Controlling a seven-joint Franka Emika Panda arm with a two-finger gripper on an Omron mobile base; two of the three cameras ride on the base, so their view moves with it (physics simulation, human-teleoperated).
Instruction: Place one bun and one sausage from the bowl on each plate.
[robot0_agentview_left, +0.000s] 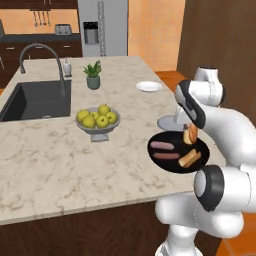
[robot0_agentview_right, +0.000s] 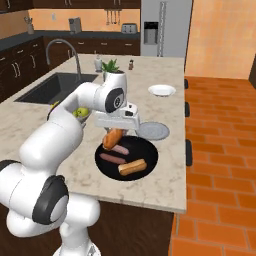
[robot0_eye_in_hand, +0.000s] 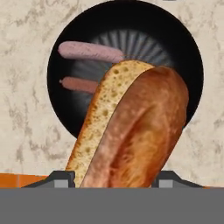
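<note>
Brown bun (robot0_eye_in_hand: 131, 131): was clamped in the gripper (robot0_agentview_right: 116, 131), above the bowl (robot0_agentview_right: 147, 162).
Sausages (robot0_eye_in_hand: 92, 51): were left inside the bowl.

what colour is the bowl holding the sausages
Black, with a ribbed grey sheen inside; the bowl shows best in the hand view.

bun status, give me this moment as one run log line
end effector: shut on bun | bun: lifted above black bowl | bowl: two sausages, one bun | grey plate: bare | white plate: bare
</note>
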